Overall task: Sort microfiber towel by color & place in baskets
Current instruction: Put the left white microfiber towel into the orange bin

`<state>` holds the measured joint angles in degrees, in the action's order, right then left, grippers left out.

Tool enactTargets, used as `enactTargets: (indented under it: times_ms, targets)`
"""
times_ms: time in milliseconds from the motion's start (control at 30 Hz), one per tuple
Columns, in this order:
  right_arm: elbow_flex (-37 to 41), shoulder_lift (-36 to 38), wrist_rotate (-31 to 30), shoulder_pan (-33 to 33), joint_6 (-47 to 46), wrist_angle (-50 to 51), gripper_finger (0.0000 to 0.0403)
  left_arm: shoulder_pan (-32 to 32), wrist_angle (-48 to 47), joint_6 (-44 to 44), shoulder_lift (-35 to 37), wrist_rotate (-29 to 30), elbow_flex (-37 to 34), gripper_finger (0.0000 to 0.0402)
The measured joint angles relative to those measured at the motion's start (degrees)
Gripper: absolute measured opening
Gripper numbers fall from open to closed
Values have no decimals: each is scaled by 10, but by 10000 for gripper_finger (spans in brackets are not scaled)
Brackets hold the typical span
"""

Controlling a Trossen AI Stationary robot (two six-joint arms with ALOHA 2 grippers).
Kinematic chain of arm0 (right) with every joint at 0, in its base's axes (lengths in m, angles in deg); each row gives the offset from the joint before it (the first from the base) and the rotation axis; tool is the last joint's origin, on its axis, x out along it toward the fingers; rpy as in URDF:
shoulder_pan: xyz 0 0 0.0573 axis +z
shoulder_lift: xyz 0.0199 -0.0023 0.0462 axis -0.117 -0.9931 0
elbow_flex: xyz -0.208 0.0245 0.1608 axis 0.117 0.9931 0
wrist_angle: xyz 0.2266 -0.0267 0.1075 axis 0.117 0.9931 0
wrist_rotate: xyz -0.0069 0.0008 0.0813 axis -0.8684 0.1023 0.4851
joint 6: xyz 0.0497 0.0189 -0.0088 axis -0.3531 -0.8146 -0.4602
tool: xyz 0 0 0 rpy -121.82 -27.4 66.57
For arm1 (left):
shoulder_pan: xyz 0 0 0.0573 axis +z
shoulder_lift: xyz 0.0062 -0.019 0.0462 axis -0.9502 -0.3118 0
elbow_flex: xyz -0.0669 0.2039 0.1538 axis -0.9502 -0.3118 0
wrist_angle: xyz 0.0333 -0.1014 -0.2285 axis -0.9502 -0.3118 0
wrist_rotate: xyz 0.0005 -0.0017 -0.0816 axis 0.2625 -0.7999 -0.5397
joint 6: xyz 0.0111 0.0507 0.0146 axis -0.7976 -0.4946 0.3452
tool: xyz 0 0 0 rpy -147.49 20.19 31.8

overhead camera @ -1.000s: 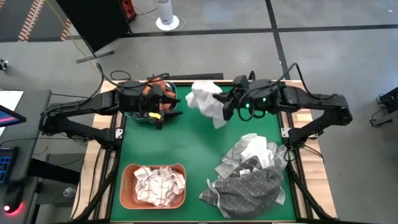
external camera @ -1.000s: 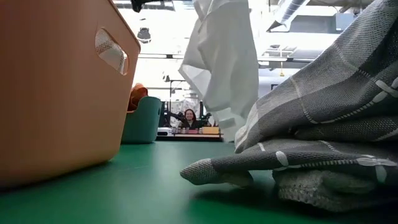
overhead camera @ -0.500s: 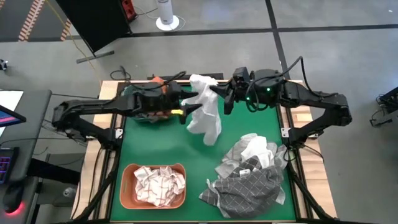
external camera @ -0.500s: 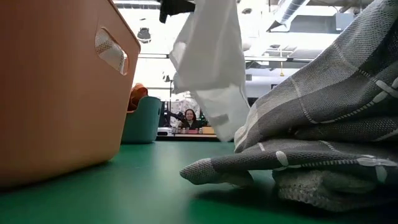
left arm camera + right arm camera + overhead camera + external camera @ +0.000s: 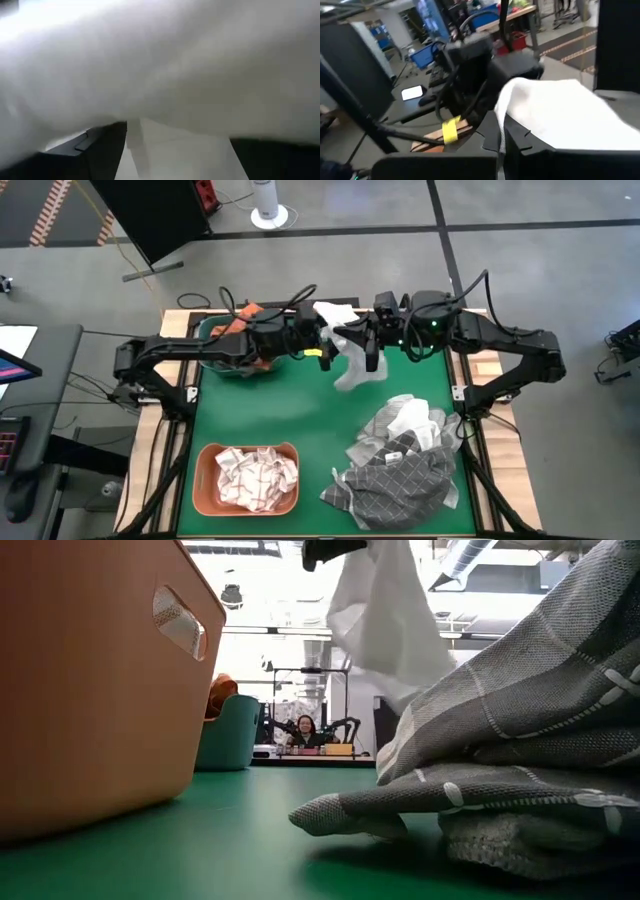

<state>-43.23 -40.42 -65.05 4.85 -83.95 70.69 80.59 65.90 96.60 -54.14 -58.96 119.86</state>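
A white microfiber towel (image 5: 347, 358) hangs in the air over the table's far middle, with my right gripper (image 5: 363, 345) shut on it. My left gripper (image 5: 328, 346) has reached across from the left and stands open right against the towel (image 5: 165, 75), which fills its wrist view and runs down between its fingers. The teal basket (image 5: 212, 348) at the far left holds rust orange cloth (image 5: 248, 311). The salmon basket (image 5: 205, 480) at the near left holds pale checked towels (image 5: 258, 476). A heap of grey grid-lined towels (image 5: 398, 465) lies on the table at the near right. My right gripper pinches the white towel near its upper part (image 5: 506, 131) between its two fingers, coming level from the table's right side. The cloth bunches over the fingers (image 5: 560, 112); how many layers, I cannot tell. The towel hangs slack below, clear of the table (image 5: 385, 630). My left gripper has the towel between its spread fingers (image 5: 90, 145); whether they touch it I cannot tell.
Bare green mat (image 5: 270, 405) lies between the baskets and the grey heap. In the low view the salmon basket (image 5: 90, 680) stands close at the left and the grey heap (image 5: 520, 740) at the right. A person (image 5: 305, 728) sits in the room behind.
My left gripper has gone from over the teal basket toward the table's right edge, up to the white towel and my right gripper. The hanging towel has swung, and its lower end stands higher above the table and farther right than before.
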Motion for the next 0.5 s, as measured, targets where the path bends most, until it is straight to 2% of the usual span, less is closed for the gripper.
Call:
enactTargets:
  times_ms: [133,233,333,500]
  targets:
    - [0,0,10,9,-4,17,24,0,33,-19,-3,-1,4,296]
    - [0,0,10,19,-4,23,37,0,53,-30,-2,-1,4,247]
    - [0,0,11,26,-4,25,58,0,61,-30,0,-1,4,176]
    - [0,0,11,38,-7,43,101,0,58,-28,9,-13,5,37]
